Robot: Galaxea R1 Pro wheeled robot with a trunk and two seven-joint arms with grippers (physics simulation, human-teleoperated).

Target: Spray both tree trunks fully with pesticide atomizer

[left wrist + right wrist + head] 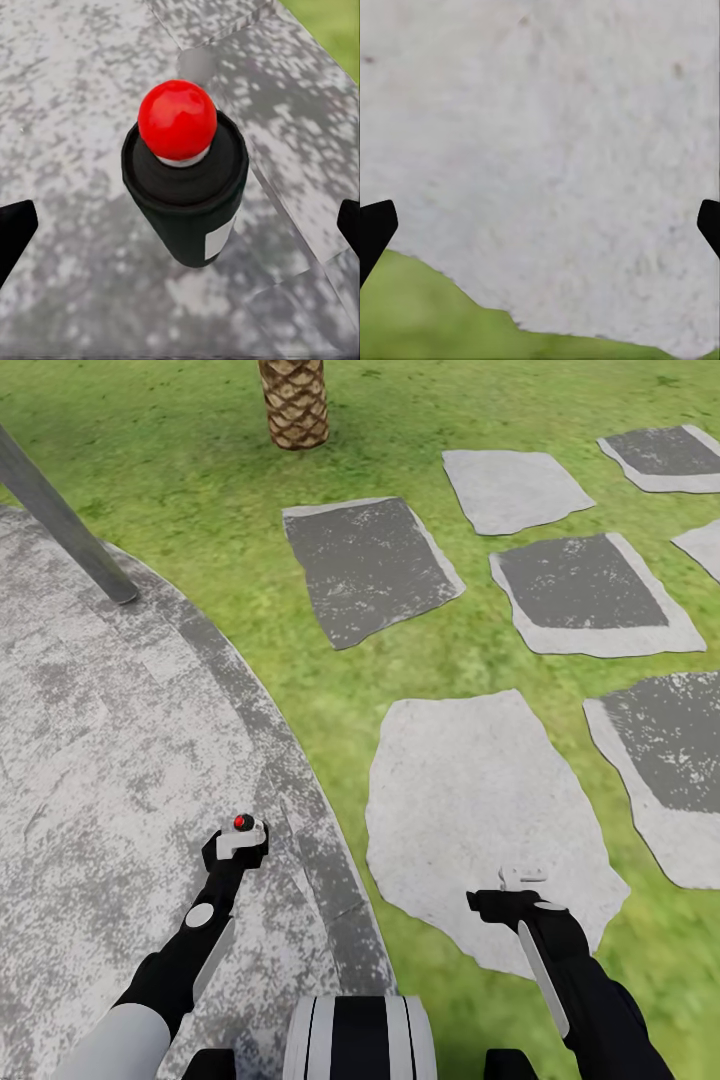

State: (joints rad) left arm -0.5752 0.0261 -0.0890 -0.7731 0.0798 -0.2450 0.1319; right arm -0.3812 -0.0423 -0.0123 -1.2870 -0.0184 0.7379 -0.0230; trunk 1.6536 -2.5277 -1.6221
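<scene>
While the robot stood at the edge of the grey stone patio (90, 760), which filled the left half of the head view, the pesticide atomizer (184, 187) was seen in the left wrist view as a dark bottle with a red ball top and a small white label. It sat upright between the two dark fingertips at the frame's left and right edges. In the head view the red top showed at the left gripper (243, 830), lower left of centre, over the patio. The fingers stood wide of the bottle and did not touch it; whether the bottle rested on the stone or was carried could not be told.

The right gripper (520, 880), lower right of the head view, hung over a pale stepping stone (470, 800) with grass at its edge; its fingertips were spread wide and held nothing.

A scaly brown palm-like trunk (293, 400) stood at the top centre, and a grey pole (60, 520) crossed the upper left. No grey-brown tree trunk was in sight. In judgement, the task was at its start: a firm hold was unconfirmed, and spraying of both trees remained.
</scene>
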